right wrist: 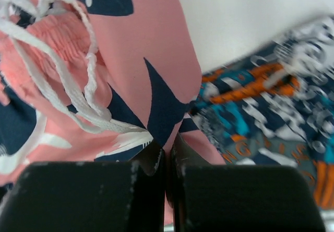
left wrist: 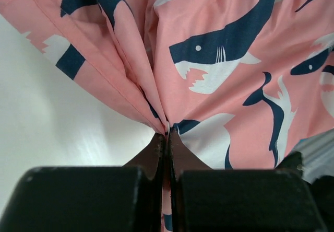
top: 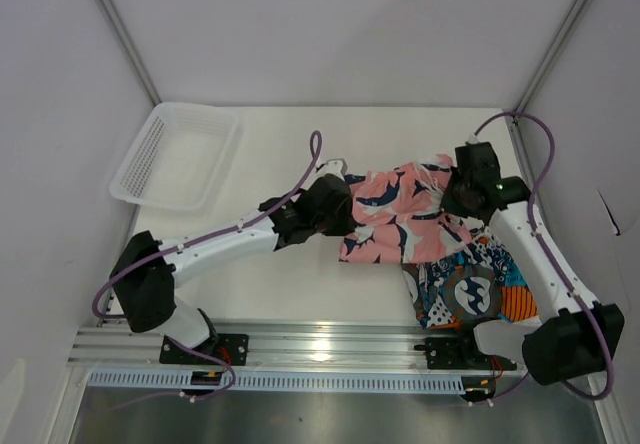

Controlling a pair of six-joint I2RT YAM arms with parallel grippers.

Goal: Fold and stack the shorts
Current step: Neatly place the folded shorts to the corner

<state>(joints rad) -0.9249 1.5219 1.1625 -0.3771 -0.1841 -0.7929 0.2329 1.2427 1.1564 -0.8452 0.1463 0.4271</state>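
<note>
The pink shorts [top: 400,214] with navy-and-white sharks hang stretched between my two grippers over the table's middle right. My left gripper [top: 340,204] is shut on their left edge; in the left wrist view the pink fabric [left wrist: 219,59] bunches into the shut fingertips [left wrist: 167,131]. My right gripper [top: 455,189] is shut on the waistband end, where the pink cloth [right wrist: 135,70] and white drawstring [right wrist: 62,70] show above its closed fingertips [right wrist: 168,147]. The printed blue, orange and white shorts [top: 470,289] lie on the table near the right arm's base, partly under the pink pair, and the print [right wrist: 271,101] shows blurred.
A white mesh basket [top: 145,159] stands at the back left of the table. The arms' mounting rail [top: 320,349] runs along the near edge. Enclosure walls close in on both sides.
</note>
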